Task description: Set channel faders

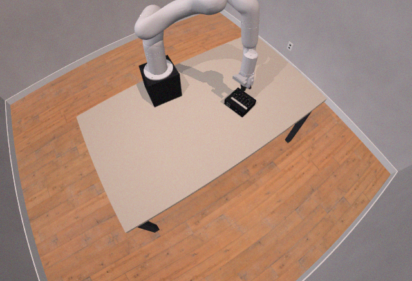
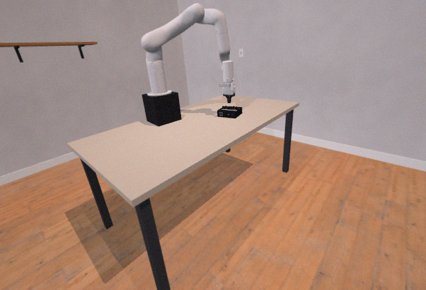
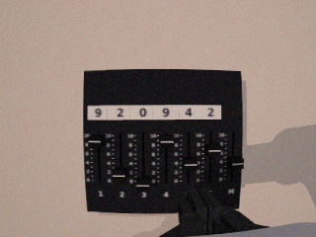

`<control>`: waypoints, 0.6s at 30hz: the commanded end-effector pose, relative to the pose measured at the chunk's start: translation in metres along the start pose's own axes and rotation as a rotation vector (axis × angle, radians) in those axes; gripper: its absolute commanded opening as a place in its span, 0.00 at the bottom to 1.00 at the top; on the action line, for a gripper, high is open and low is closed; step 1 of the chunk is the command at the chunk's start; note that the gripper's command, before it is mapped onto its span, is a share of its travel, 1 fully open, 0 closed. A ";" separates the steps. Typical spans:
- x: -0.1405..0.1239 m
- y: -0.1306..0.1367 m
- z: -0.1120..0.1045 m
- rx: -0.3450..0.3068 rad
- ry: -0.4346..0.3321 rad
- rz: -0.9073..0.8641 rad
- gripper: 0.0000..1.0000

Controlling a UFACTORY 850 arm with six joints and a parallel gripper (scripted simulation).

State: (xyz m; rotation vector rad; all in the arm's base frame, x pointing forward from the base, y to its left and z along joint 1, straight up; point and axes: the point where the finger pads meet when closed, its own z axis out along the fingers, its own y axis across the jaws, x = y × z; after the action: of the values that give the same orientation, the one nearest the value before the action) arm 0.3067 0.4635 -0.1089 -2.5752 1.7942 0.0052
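Observation:
The black lighting desk (image 3: 162, 140) lies on the table; it also shows in the top and exterior views (image 1: 240, 102) (image 2: 229, 111). A white tape strip (image 3: 154, 113) reads 9, 2, 0, 9, 4, 2. Fader caps, left to right: the first (image 3: 94, 141) is high, the second (image 3: 118, 176) low, the third (image 3: 142, 186) at the bottom, the fourth (image 3: 166, 141) high, the fifth (image 3: 192, 165) in the middle, the sixth (image 3: 215, 150) fairly high. The master fader (image 3: 237, 164) at the far right is in the middle. My gripper (image 3: 195, 203) is shut and empty, over the desk's near edge below the fifth and sixth faders.
The arm's black base block (image 1: 161, 84) stands on the table left of the desk. The table's far edge lies behind the desk (image 1: 292, 67).

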 end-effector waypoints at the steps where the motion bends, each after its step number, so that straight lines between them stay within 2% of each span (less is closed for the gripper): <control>1: 0.000 -0.001 -0.008 0.001 -0.001 0.000 0.00; 18: 0.000 -0.001 -0.008 0.001 -0.001 0.008 0.00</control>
State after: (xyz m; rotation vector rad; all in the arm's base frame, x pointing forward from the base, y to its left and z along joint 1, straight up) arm 0.3065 0.4632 -0.1013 -2.5750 1.7953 0.0050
